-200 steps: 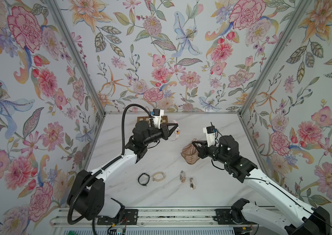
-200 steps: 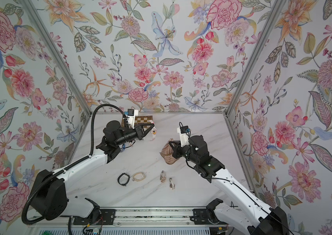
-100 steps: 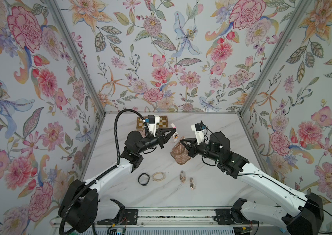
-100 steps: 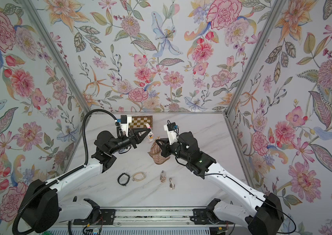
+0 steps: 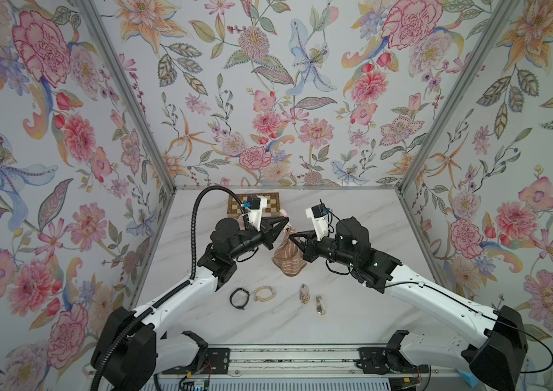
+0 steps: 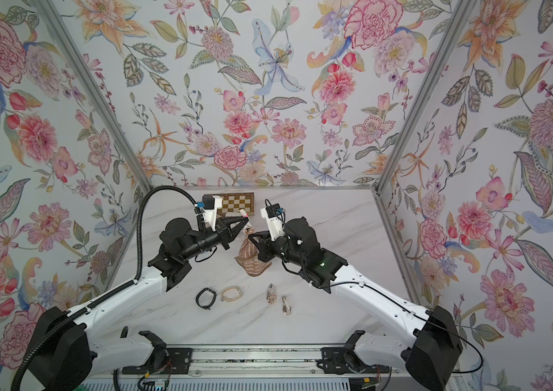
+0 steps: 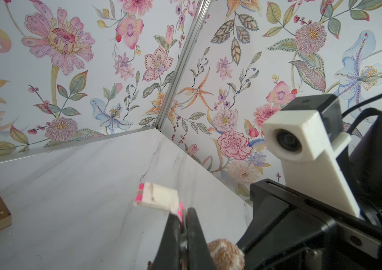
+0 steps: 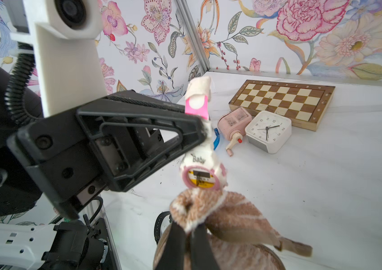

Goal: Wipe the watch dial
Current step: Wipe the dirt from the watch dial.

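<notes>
While left hand (image 7: 181, 224) clamps the watch (image 8: 198, 160) by strap, right hand (image 8: 188, 231) pinches cloth (image 8: 220, 210) just under the dial (image 8: 200, 178). Wiping step; next, lift cloth across dial.

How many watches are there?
3 for sure: a pink-and-white one in the left fingers, plus a black one and a beige one lying at the front of the table. Two small shiny things beside them may be watches too.
</notes>
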`<control>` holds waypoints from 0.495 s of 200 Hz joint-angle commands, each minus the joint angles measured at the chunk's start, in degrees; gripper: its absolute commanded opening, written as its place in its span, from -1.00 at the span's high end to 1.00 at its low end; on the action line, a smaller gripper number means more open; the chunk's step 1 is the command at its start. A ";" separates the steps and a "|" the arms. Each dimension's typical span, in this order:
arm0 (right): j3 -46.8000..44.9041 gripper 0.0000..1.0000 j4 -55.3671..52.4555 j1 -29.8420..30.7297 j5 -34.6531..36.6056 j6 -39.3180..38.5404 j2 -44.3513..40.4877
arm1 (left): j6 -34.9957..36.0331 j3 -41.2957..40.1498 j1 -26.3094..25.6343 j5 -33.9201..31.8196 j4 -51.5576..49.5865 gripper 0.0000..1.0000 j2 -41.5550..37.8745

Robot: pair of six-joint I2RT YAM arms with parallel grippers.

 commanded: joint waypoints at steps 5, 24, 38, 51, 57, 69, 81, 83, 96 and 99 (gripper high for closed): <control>2.22 1.00 3.20 0.27 0.35 0.38 1.12 | 0.98 0.96 -0.50 -0.22 -1.36 1.00 -1.76; 2.73 1.00 3.56 0.16 0.49 0.18 2.31 | 0.31 0.78 -0.54 0.78 -1.31 1.00 -2.11; 3.01 1.00 3.66 -0.07 0.50 -0.02 3.10 | -0.07 0.61 -0.54 2.15 -1.24 1.00 -2.21; 3.10 1.00 3.89 -0.30 0.53 -0.02 3.62 | -0.69 0.43 -0.53 3.73 -0.88 1.00 -2.29; 3.10 1.00 3.90 -0.53 0.59 -0.02 3.81 | -1.09 0.34 -0.50 4.55 -0.47 1.00 -2.29; 2.89 1.00 4.08 -0.97 0.61 -0.02 4.13 | -1.69 0.04 -0.46 6.75 0.75 1.00 -2.29; 2.59 1.00 4.12 -1.42 0.76 0.11 4.35 | -2.48 -0.40 -0.45 8.56 2.47 1.00 -2.30; 2.51 1.00 4.05 -1.47 0.78 0.15 4.41 | -2.72 -0.44 -0.49 8.87 2.80 1.00 -2.29; 2.16 1.00 4.09 -1.91 1.00 0.50 4.43 | -3.84 -0.54 -0.26 10.42 4.10 1.00 -1.82; 2.12 1.00 4.09 -2.00 1.04 0.51 4.37 | -4.13 -0.54 -0.29 10.73 4.27 1.00 -1.65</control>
